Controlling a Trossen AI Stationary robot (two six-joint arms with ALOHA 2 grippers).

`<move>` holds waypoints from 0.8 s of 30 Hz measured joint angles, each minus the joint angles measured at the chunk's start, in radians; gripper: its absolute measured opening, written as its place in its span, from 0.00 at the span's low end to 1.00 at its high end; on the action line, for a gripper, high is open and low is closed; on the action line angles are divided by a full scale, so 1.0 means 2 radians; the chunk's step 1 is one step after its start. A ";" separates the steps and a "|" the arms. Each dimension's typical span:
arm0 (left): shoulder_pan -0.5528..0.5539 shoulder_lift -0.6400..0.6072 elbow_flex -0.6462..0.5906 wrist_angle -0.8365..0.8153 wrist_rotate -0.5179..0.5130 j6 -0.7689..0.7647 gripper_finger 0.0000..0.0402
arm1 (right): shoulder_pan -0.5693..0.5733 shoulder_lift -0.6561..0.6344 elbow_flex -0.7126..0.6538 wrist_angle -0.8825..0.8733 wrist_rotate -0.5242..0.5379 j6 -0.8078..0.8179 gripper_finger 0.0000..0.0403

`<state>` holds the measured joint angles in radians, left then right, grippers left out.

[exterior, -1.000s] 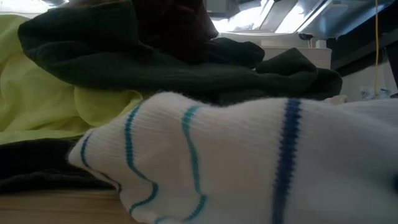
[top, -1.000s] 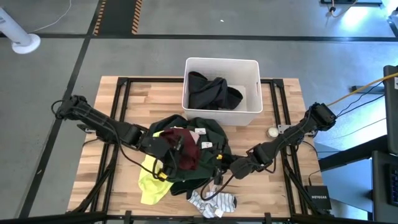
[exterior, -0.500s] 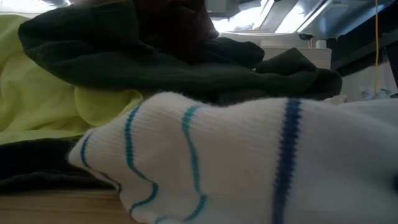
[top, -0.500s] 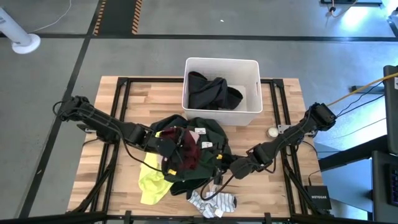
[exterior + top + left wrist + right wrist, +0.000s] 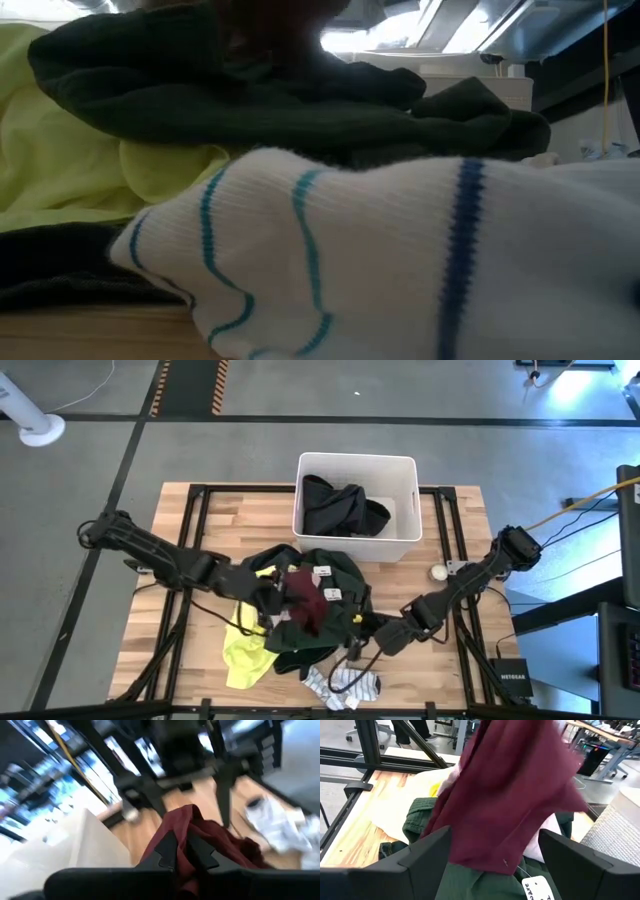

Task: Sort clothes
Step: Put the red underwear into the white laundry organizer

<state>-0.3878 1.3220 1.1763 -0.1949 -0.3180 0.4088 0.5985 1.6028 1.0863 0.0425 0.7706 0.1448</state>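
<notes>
While pinched by the left gripper [image 5: 181,851], maroon garment [image 5: 305,603] lengthwise toward the table's front.

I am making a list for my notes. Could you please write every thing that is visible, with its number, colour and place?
bin: one, white, far middle of the table.
black garment: one, inside the bin.
dark green garment: one, centre of the table pile.
maroon garment: one, on top of the green one.
neon yellow garment: one, at the pile's left.
striped piece: one, white with dark stripes, near edge.
table: one, light wood.
left pincer: shut on the maroon garment.
right pincer: open, at the pile's right edge.
</notes>
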 joint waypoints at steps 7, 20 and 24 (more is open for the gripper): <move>0.013 -0.031 -0.011 0.029 0.001 0.037 0.02 | -0.001 0.000 0.000 0.000 0.003 0.002 0.79; 0.147 -0.068 -0.108 0.183 0.017 0.044 0.02 | -0.001 -0.001 0.000 -0.001 0.002 0.003 0.79; 0.185 -0.068 -0.108 0.198 0.018 0.046 0.01 | -0.001 -0.001 0.000 -0.001 0.002 0.003 0.79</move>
<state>-0.0178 1.1851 0.9600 0.2016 -0.2813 0.5011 0.5957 1.6016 1.0863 0.0402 0.7746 0.1516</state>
